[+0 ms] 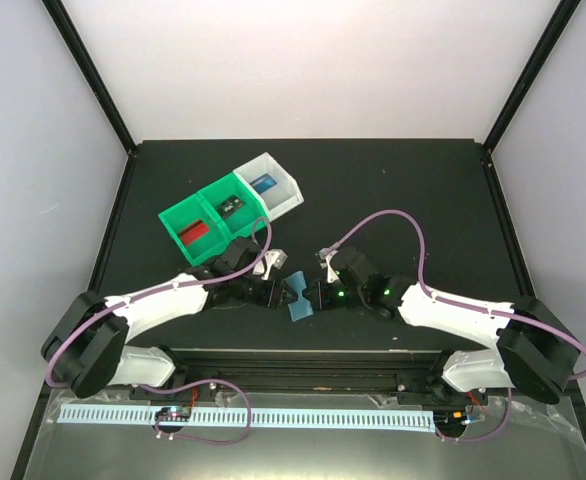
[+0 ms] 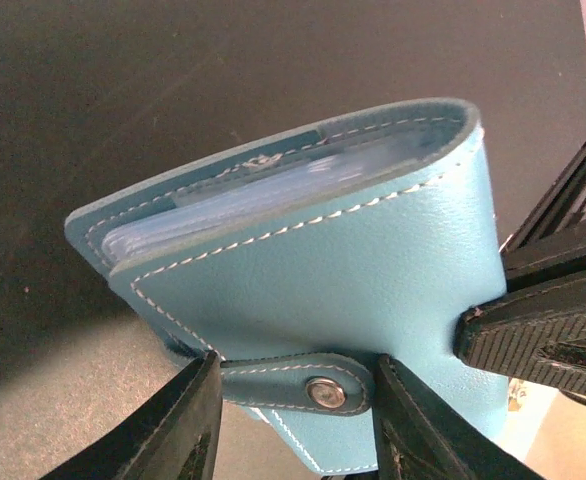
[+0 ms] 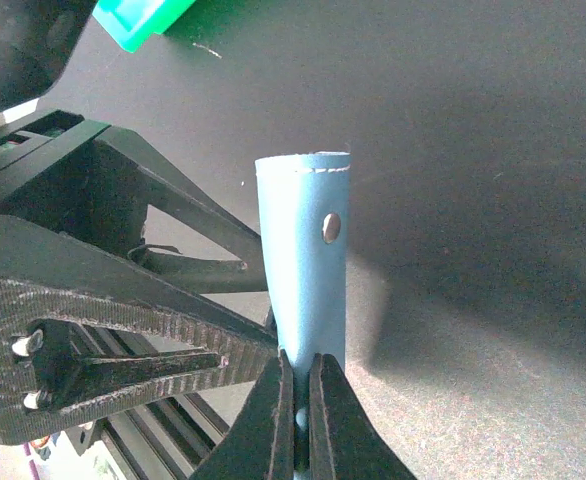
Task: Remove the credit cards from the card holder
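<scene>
The right pincer (image 3: 301, 372) is clamped tight on one edge of the blue card holder (image 3: 303, 250), which stands upright over the tabletop (image 3: 473, 150). The left wrist view shows the left pincer (image 2: 295, 385), with a finger on each side of the snap strap (image 2: 263, 383). I cannot tell if it squeezes. Only the top view shows a red card (image 1: 193, 232) in the green bin (image 1: 201, 196).
</scene>
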